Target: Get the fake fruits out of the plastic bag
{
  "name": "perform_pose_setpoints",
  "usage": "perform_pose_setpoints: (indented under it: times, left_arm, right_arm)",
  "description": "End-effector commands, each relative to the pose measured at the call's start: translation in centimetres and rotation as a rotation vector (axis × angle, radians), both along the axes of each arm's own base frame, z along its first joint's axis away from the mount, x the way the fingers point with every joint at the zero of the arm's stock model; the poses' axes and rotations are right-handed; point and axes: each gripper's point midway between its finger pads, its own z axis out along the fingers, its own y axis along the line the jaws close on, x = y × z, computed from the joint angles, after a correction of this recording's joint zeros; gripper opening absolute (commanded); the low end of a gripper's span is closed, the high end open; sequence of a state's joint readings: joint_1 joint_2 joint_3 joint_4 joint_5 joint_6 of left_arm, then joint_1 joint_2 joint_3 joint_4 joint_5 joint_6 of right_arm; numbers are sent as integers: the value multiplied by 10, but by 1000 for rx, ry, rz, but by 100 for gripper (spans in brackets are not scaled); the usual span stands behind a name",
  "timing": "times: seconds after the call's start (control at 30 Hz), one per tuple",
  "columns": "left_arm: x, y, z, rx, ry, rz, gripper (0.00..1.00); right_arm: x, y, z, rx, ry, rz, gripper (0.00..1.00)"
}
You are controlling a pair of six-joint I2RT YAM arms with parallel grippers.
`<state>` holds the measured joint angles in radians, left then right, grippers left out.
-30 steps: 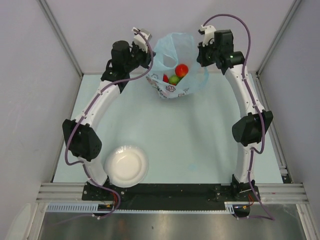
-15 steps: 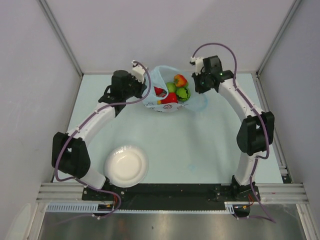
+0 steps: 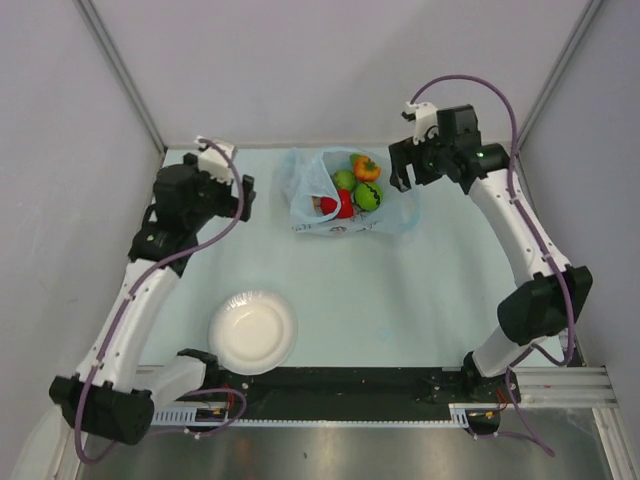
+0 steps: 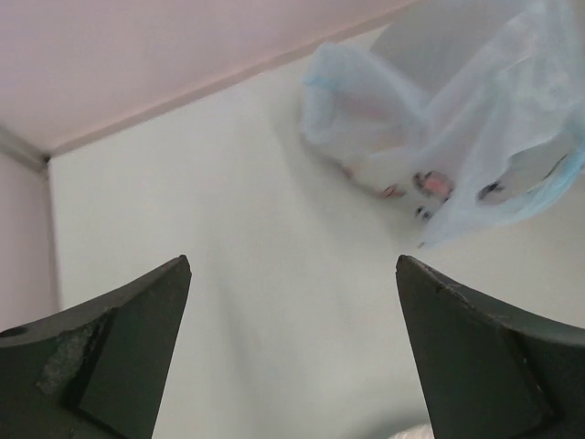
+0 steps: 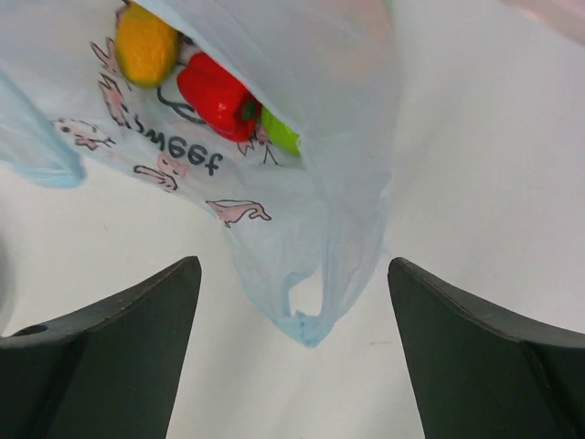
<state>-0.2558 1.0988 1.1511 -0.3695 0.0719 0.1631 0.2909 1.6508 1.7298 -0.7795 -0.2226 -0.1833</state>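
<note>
The light-blue plastic bag (image 3: 325,200) lies slumped on the table at the back centre, its mouth open. Several fake fruits rest inside it: an orange one (image 3: 365,167), two green ones (image 3: 368,195) and a red one (image 3: 337,206). My left gripper (image 3: 243,196) is open and empty, well left of the bag, which shows in the left wrist view at the upper right as the bag (image 4: 439,137). My right gripper (image 3: 400,172) is open just right of the bag. In the right wrist view a bag handle (image 5: 315,306) hangs loose between the open fingers, apart from both, with a yellow fruit (image 5: 146,46) and a red pepper (image 5: 219,96) behind.
A white round plate (image 3: 252,332) sits near the front left, beside the left arm's base. Grey walls close in the table at the back and on both sides.
Both grippers have opened and let go of the bag, which has dropped onto the table. The left arm has swung away to the left, the right gripper a little toward the front.
</note>
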Motion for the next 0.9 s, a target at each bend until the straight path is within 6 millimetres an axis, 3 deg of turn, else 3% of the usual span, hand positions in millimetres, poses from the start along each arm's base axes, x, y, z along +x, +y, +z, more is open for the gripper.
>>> perform_pose_setpoints:
  times: [0.0,0.03,0.07,0.17,0.2,0.33,0.43,0.6,0.8,0.87]
  left_arm:
    - [-45,55,-73,126,251,-3,100]
    - [-57,67,-97,113,314,3,100]
    - [-68,72,-107,102,339,-25,100]
    - [-100,72,-153,95,482,-111,99]
    - [-104,74,-159,102,499,-128,94]
    - [-112,93,-195,80,633,-89,95]
    - [-134,89,-223,88,755,-200,91]
    - [-158,81,-249,137,777,-351,92]
    - [-158,80,-267,250,713,-390,91]
    - [-155,80,-273,285,680,-379,84]
  right_arm:
    - [-32,3,3,47,32,41,90]
    - [-37,5,-4,52,52,49,96]
    - [-39,5,-9,56,65,50,99]
    - [-47,13,-26,87,119,80,100]
    - [-48,17,-28,94,126,91,100]
    - [-52,26,-34,92,140,125,100]
    - [-54,30,-40,81,155,147,100]
    - [-57,31,-45,70,159,163,100]
    - [-60,31,-50,57,162,174,100]
    - [-60,31,-50,55,153,174,100]
